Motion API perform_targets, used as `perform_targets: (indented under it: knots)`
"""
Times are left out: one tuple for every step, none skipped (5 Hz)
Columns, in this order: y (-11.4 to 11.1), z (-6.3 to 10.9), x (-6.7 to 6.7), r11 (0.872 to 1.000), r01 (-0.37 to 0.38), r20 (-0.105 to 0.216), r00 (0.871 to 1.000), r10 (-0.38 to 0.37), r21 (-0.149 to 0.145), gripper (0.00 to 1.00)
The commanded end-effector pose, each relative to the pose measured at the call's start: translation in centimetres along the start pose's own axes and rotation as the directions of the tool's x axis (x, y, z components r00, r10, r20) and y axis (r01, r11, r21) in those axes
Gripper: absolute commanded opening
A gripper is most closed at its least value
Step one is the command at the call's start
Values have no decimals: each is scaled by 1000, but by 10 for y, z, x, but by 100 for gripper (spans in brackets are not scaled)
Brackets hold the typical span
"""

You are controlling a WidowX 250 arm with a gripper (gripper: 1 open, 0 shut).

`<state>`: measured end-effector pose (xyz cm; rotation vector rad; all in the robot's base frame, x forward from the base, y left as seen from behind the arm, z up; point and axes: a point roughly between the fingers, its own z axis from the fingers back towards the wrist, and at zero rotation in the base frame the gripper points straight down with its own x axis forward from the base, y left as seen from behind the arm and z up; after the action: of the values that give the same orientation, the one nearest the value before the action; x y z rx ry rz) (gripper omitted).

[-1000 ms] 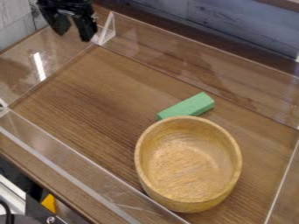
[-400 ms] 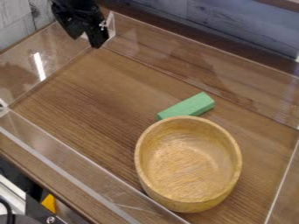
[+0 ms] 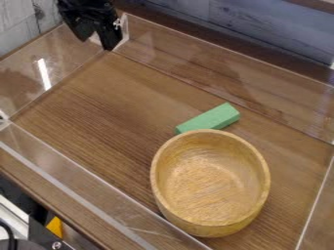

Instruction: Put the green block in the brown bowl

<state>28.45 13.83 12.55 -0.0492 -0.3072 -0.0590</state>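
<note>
The green block (image 3: 209, 119) lies flat on the wooden table, just beyond the far rim of the brown bowl (image 3: 210, 181). That bowl stands upright at the front right and holds nothing. My gripper (image 3: 97, 33) hangs at the top left of the view, well away from both, pointing down. Its dark fingers stand open with nothing between them.
Clear acrylic walls (image 3: 156, 44) fence the wooden table (image 3: 117, 107) on all sides. A grey plank wall runs behind. The front edge of the enclosure crosses the lower left corner.
The gripper shifted slightly to the right and rolled a little at the top left. The block and bowl have not moved.
</note>
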Motion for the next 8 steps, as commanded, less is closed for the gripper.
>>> perform_targets:
  knots:
    - [-5, 13, 8, 999, 35, 40, 999, -36, 18, 100]
    - [-3, 17, 13, 999, 53, 35, 998, -53, 7, 100]
    - [-2, 20, 18, 997, 71, 28, 997, -71, -6, 100]
    - [-10, 21, 23, 995, 93, 24, 995, -93, -19, 100]
    - [-19, 21, 29, 992, 118, 18, 993, -117, -35, 100]
    - [-31, 26, 36, 994, 99, 13, 995, -99, -44, 0]
    - [-47, 25, 45, 994, 91, 2, 996, -91, -55, 0]
    - [-68, 3, 55, 986, 144, -10, 989, -145, -86, 0]
